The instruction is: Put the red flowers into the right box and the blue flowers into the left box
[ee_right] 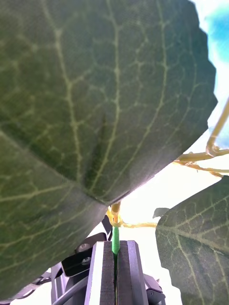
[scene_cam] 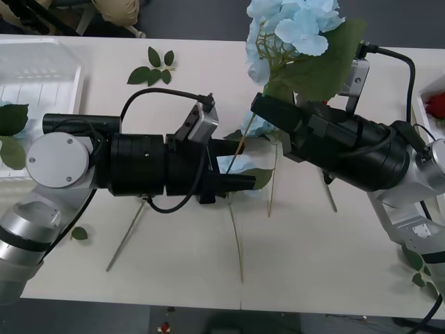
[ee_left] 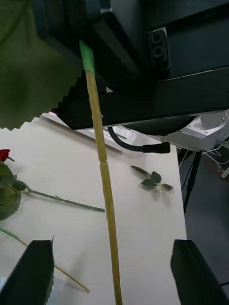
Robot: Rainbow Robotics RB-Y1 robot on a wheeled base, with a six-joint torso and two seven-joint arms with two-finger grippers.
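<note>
- Working over a white table [scene_cam: 313,264] littered with stemmed flowers [scene_cam: 125,236] and a loose leaf sprig [scene_cam: 154,68].
- Standing raised above the table's far middle: a blue flower [scene_cam: 295,28], pale head uppermost and a broad green leaf just under it.
- Running steeply down from that head toward the robot and slightly to its left: the flower's thin yellowish stem [ee_left: 102,167], long axis closer to upright than to flat.
- Pinching the green upper part of the stem just under the leaves: the right gripper [ee_right: 115,252], jaws clenched tight on it, reaching in from the right side of the table.
- Passing between the parted fingers of the left gripper [ee_left: 114,257]: the stem's lower length, apparently touching neither finger.
- Hanging released and wide, level over mid-table and pointing rightward: that left gripper, so the stem is crossing its gap rather than lying along it.
- Looking like a handover being set up: closing the left jaws squarely across the stem, then freeing the right ones, probably being what comes next.
- Waiting at the far left edge, well apart from the flower: the left box [scene_cam: 73,76], on the left arm's own side.
- Sitting at the right edge behind the right arm: the right box [scene_cam: 424,104], holding a red flower [scene_cam: 438,104].
- Lying flat on the table, stem stretched out: another red rose [ee_left: 4,155].
</note>
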